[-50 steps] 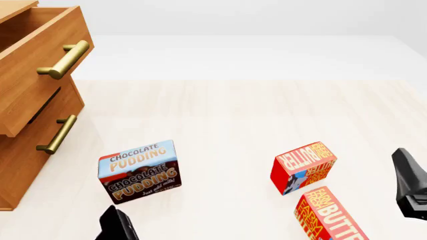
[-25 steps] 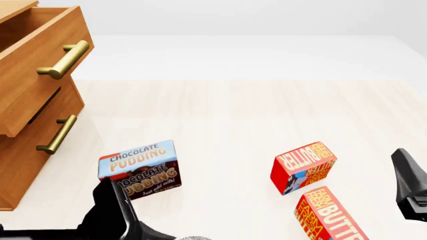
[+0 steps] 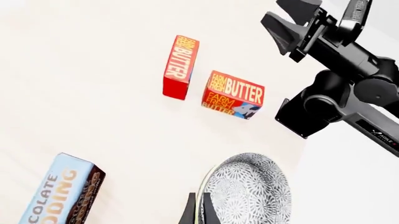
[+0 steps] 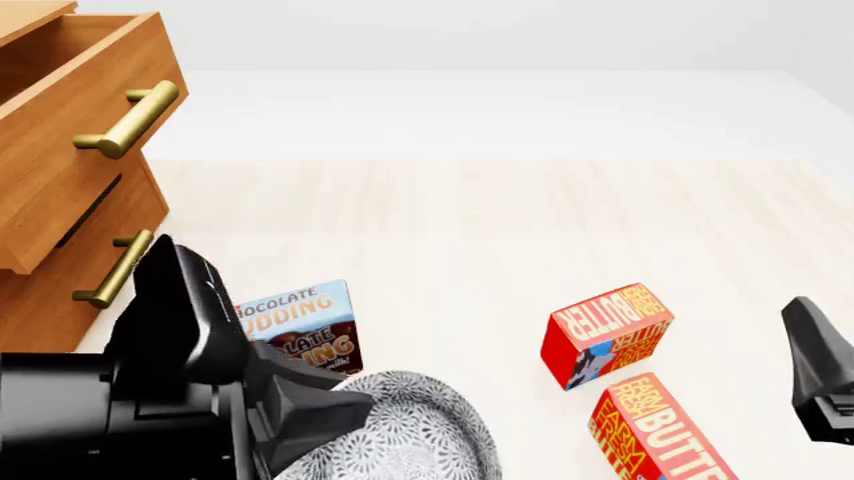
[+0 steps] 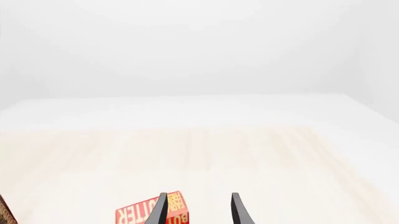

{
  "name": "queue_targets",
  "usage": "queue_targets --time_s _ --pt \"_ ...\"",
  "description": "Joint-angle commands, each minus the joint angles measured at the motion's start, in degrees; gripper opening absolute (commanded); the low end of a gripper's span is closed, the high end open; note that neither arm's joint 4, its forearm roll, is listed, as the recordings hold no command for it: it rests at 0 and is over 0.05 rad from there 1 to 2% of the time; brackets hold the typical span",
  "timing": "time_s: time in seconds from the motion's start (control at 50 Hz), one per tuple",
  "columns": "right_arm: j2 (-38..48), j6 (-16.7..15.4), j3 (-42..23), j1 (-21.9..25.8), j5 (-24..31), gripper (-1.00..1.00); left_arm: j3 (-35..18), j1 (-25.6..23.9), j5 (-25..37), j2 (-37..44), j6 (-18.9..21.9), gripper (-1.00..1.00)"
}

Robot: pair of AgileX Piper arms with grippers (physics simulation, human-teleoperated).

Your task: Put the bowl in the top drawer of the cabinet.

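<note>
The patterned bowl (image 4: 420,435) is held tilted at the front edge of the front view, with my left gripper (image 4: 327,408) shut on its rim. In the left wrist view the two fingers (image 3: 190,212) pinch the cream rim of the bowl (image 3: 249,189). The cabinet (image 4: 54,300) stands at the far left. Its top drawer (image 4: 74,150) is pulled out, showing its brass handle (image 4: 127,120). At the right edge my right gripper (image 4: 817,365) hovers open and empty, its fingers (image 5: 160,210) apart in the right wrist view.
A chocolate pudding box (image 4: 300,325) stands behind the left arm, partly hidden by it. Two red butter boxes (image 4: 607,335) (image 4: 661,430) lie at the front right. The lower drawer's handle (image 4: 114,268) sits below the top drawer.
My left arm has risen into the front view from the bottom edge with the bowl in its grip, now covering part of the pudding box. The right arm has not moved.
</note>
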Motion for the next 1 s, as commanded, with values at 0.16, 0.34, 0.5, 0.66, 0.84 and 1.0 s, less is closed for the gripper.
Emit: queue_targets --time_s 0.16,0.34,0.5,0.66,0.84,1.0 --pt "-0.11 -0.06 -0.01 0.35 -0.01 1.0 -9.92 3.93 6.06 -2.2 4.43 -1.0" --pt "-0.13 -0.11 -0.01 0.35 -0.02 1.0 -12.94 4.85 8.44 -3.21 5.56 -1.0" --pt "-0.16 -0.12 -0.01 0.42 -0.04 1.0 -18.05 8.08 12.14 -4.28 7.82 -1.0" --pt "-0.14 -0.17 -0.01 0.46 -0.03 1.0 -21.32 9.92 13.94 -4.67 9.28 -1.0" --pt "-0.19 -0.13 -0.01 0.53 -0.06 1.0 -24.76 12.31 15.9 -5.06 10.77 -1.0" --pt "-0.2 -0.15 -0.01 0.6 -0.07 1.0 -27.34 14.17 17.24 -4.95 12.2 -1.0"
